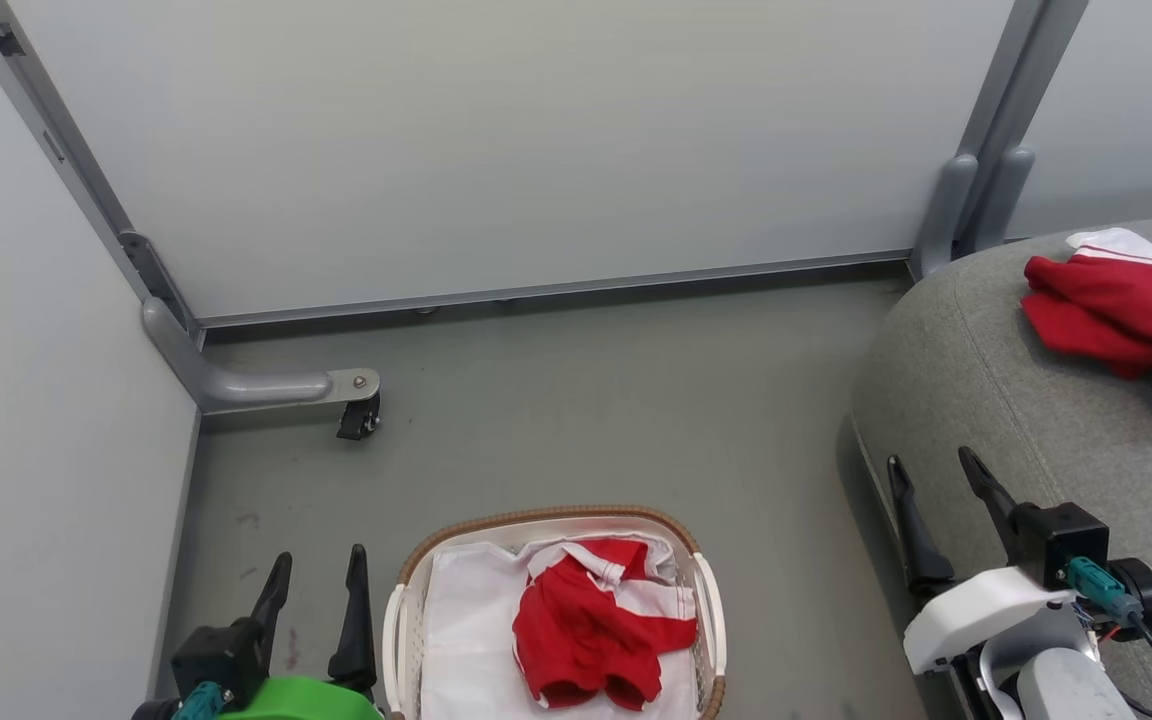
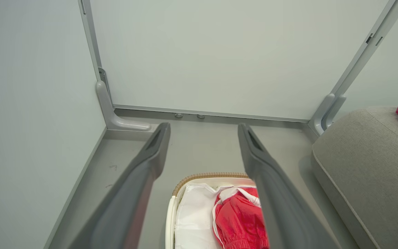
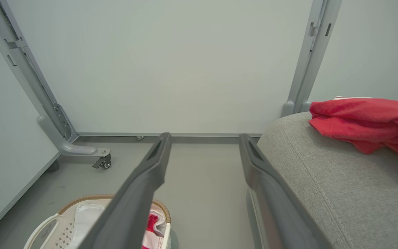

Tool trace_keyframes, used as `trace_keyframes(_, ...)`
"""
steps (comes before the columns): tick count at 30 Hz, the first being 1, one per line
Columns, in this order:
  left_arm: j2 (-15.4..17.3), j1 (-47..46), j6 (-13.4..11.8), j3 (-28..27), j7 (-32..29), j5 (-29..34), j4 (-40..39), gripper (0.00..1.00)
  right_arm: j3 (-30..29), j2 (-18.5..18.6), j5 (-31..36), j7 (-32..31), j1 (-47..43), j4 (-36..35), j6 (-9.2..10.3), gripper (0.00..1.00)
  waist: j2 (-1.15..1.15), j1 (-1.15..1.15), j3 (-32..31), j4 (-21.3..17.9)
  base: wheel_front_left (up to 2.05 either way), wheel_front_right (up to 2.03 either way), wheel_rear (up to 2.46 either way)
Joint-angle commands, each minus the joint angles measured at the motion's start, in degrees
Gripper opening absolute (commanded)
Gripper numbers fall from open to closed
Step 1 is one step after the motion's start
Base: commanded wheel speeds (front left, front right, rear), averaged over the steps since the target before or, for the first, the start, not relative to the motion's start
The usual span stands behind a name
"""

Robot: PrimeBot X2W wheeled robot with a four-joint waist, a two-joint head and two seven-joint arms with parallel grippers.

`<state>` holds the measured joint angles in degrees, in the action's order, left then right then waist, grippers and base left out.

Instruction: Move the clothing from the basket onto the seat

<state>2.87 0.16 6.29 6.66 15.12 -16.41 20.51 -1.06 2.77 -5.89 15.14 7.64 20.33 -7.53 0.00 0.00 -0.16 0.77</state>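
My left gripper (image 1: pixel 319 560) and right gripper (image 1: pixel 931 462) gape empty; seizing clothing (image 1: pixel 586 630) in the basket (image 1: pixel 536 517) could drag its liner (image 1: pixel 466 620).

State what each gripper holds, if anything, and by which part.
Nothing is held: left gripper and right gripper are open and empty, clear of the clothing.

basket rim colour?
Brown woven rim on the white basket; clearest in the head view.
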Motion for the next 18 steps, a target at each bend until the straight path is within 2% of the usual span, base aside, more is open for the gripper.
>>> trace_keyframes(1,0.0,0.4,0.0,0.0,0.1,0.5,0.0,1.00,-0.2,0.2,-0.4,0.0,-0.9,0.0,0.08,1.00,0.00,0.00,0.0,0.0,0.00,0.00,0.00)
trace_keyframes(18,0.0,-2.9,0.2,0.2,0.1,1.5,-0.5,1.00,0.4,0.2,-0.1,0.0,1.2,-1.2,0.08,1.00,0.00,0.00,2.9,-1.4,0.00,0.00,0.00)
